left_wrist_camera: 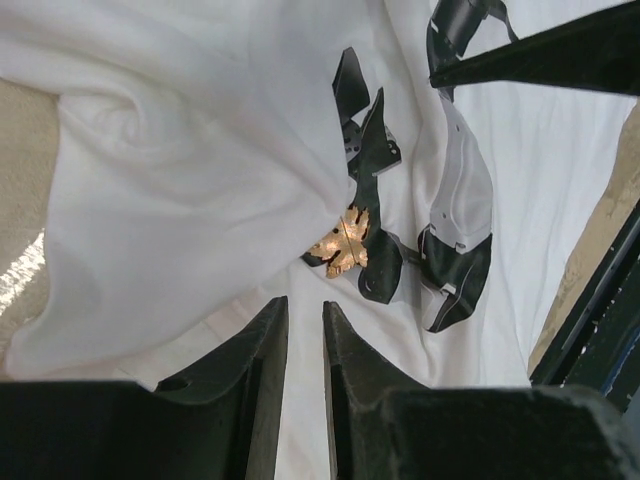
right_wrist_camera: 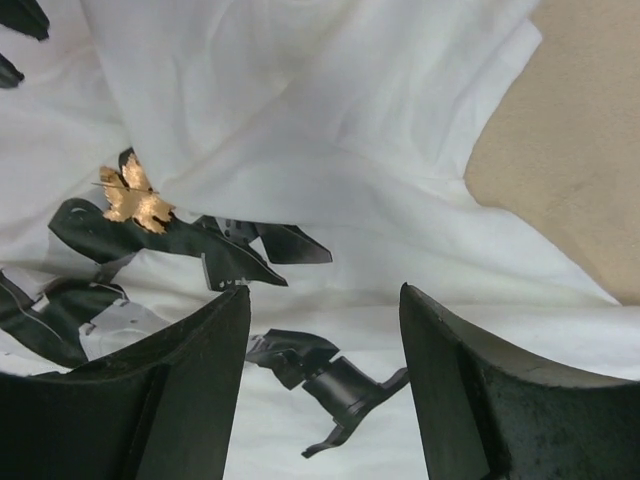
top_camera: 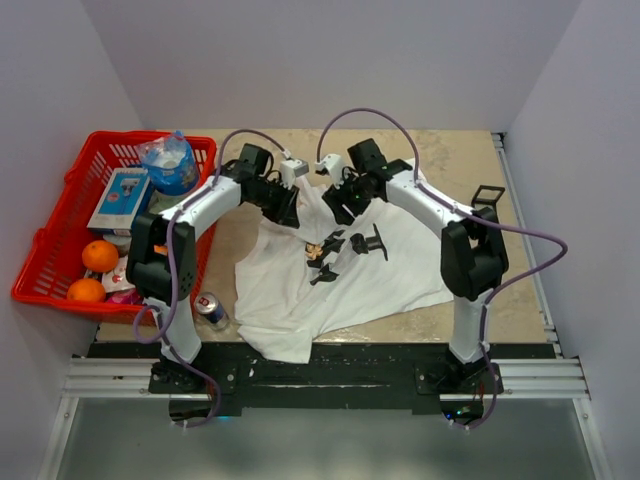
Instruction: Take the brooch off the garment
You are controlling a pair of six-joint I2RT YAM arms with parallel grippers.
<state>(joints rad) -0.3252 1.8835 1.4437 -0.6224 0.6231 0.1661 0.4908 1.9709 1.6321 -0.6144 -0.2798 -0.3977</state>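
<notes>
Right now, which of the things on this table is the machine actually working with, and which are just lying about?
For the job: white T-shirt, small gold brooch on its black print, left hand and right hand above it.

Just lying about: red basket with two oranges, a blue plastic bag and a box; a drinks can beside the shirt.

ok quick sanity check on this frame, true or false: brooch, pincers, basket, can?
1. The brooch lies on the T-shirt, at its black print. True.
2. The right pincer is shut on the brooch. False: it is open and empty, with the brooch apart from it.
3. Two oranges lie in the red basket. True.
4. The can stands on the T-shirt. False: it stands on the table, beside the T-shirt's edge.
</notes>
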